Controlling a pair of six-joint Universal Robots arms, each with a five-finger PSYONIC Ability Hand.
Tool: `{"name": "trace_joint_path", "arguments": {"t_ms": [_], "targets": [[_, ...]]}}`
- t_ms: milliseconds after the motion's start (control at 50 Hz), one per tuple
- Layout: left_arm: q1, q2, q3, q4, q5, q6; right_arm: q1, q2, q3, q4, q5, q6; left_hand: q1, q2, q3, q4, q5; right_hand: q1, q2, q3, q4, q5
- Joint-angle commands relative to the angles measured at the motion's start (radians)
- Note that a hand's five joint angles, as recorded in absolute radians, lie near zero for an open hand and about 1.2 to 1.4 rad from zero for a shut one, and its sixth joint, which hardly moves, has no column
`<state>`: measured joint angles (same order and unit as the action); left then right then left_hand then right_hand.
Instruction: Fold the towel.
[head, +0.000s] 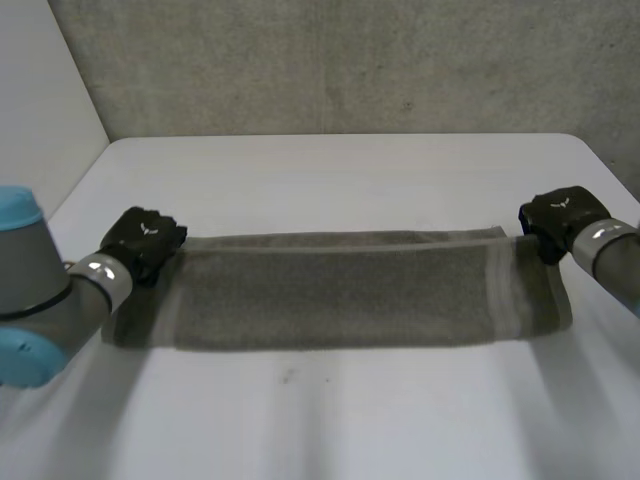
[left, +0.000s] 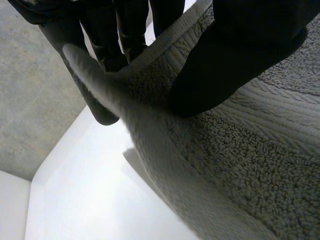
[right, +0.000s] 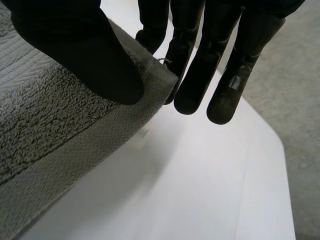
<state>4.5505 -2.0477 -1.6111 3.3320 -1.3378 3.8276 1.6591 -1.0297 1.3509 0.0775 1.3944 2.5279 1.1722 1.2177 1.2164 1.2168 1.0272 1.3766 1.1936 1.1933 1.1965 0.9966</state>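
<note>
A grey towel (head: 340, 290) lies lengthwise across the white table (head: 330, 170), its long axis running from the left hand (head: 143, 240) to the right hand (head: 560, 222). Each hand pinches a far corner, thumb on top.

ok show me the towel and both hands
towel (head: 340, 295), head view, middle of its top layer
left hand (head: 143, 238), head view, back of the hand at the towel's far corner
right hand (head: 562, 213), head view, back of the hand at the towel's other far corner
</note>
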Motion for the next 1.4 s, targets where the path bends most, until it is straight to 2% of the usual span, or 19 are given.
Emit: {"name": "trace_joint_path", "arguments": {"t_ms": [20,220,240,260,280,300,320,340,440,560,640,760,800,920,980,1120,1300,1380,1400], "targets": [[-0.024,-0.216,0.289,-0.002,-0.008,-0.065,0.04,0.167,-0.157,-0.165,0.043,0.051,0.224,0.179,0.18,0.18,0.195,0.02,0.203,0.203,0.2,0.225],[-0.048,-0.373,0.477,-0.002,-0.012,-0.089,0.073,0.299,-0.294,-0.255,0.095,0.048,0.224,0.179,0.18,0.18,0.195,0.02,0.203,0.203,0.2,0.225],[-0.048,-0.373,0.477,-0.002,-0.012,-0.089,0.076,0.318,-0.311,-0.252,0.098,0.046,0.224,0.179,0.18,0.18,0.195,-0.087,0.096,0.096,0.093,0.119],[-0.05,-0.38,0.482,-0.002,-0.012,-0.089,0.082,0.333,-0.326,-0.245,0.106,0.042,0.114,0.068,0.07,0.069,0.085,-1.181,-0.998,-0.997,-1.001,-0.975],[-0.05,-0.384,0.481,-0.003,-0.012,-0.088,0.082,0.333,-0.326,-0.245,0.106,0.042,-0.695,-0.741,-0.739,-0.74,-0.725,-1.192,-1.009,-1.008,-1.012,-0.986],[-0.05,-0.384,0.481,-0.003,-0.012,-0.088,0.093,0.341,-0.334,-0.242,0.126,0.04,-0.703,-0.749,-0.747,-0.748,-0.733,-1.202,-1.019,-1.019,-1.022,-0.997],[-0.048,-0.384,0.477,0.0,-0.009,-0.089,0.093,0.341,-0.334,-0.242,0.126,0.04,-0.968,-1.013,-1.012,-1.012,-0.997,-1.202,-1.019,-1.019,-1.022,-0.997],[-0.048,-0.381,0.474,0.0,-0.009,-0.092,0.103,0.339,-0.334,-0.243,0.145,0.041,-0.998,-1.043,-1.042,-1.042,-1.027,-1.202,-1.019,-1.019,-1.022,-0.997],[-0.053,-0.33,0.441,-0.008,-0.006,-0.095,0.111,0.278,-0.311,-0.239,0.161,0.049,-0.998,-1.043,-1.042,-1.042,-1.027,-1.202,-1.019,-1.019,-1.022,-0.997],[-0.053,-0.192,0.319,0.003,-0.003,-0.106,0.102,0.085,-0.169,-0.237,0.158,0.054,-0.998,-1.043,-1.042,-1.042,-1.027,-1.202,-1.019,-1.019,-1.022,-0.997],[-0.053,-0.027,0.182,0.004,-0.003,-0.179,0.1,-0.07,-0.034,-0.231,0.144,0.054,-0.998,-1.043,-1.042,-1.042,-1.027,-1.202,-1.019,-1.019,-1.022,-0.997],[-0.051,0.157,-0.018,0.023,-0.003,-0.343,0.099,-0.167,0.09,-0.177,0.104,0.054,-0.998,-1.043,-1.042,-1.042,-1.027,-1.202,-1.019,-1.019,-1.022,-0.997],[-0.05,0.191,-0.068,0.038,-0.004,-0.382,0.067,-0.197,0.149,-0.096,0.077,0.054,-0.998,-1.043,-1.042,-1.042,-1.027,-1.202,-1.019,-1.019,-1.022,-0.997],[-0.041,0.299,-0.249,0.138,-0.006,-0.505,0.001,-0.204,0.244,-0.036,0.015,0.057,-0.998,-1.043,-1.042,-1.042,-1.027,-1.202,-1.019,-1.019,-1.022,-0.997],[-0.041,0.313,-0.315,0.205,-0.008,-0.536,-0.029,-0.201,0.301,-0.061,-0.049,0.057,-0.998,-1.043,-1.042,-1.042,-1.027,-1.086,-0.903,-0.903,-0.906,-0.881],[-0.039,0.311,-0.389,0.323,-0.009,-0.539,-0.091,-0.13,0.364,-0.171,-0.178,0.058,-0.998,-1.043,-1.042,-1.042,-1.027,-0.878,-0.695,-0.694,-0.698,-0.672],[-0.038,0.307,-0.406,0.342,-0.009,-0.537,-0.101,-0.046,0.341,-0.193,-0.19,0.054,-0.998,-1.043,-1.042,-1.042,-1.027,-0.819,-0.636,-0.636,-0.639,-0.614],[-0.039,0.307,-0.408,0.343,-0.009,-0.537,-0.104,-0.021,0.329,-0.231,-0.19,0.054,-0.998,-1.043,-1.042,-1.042,-1.027,-0.524,-0.341,-0.341,-0.344,-0.318],[-0.039,0.305,-0.408,0.343,-0.008,-0.537,-0.104,-0.021,0.329,-0.231,-0.19,0.054,-0.998,-1.043,-1.042,-1.042,-1.027,-0.522,-0.339,-0.339,-0.342,-0.317]]}}
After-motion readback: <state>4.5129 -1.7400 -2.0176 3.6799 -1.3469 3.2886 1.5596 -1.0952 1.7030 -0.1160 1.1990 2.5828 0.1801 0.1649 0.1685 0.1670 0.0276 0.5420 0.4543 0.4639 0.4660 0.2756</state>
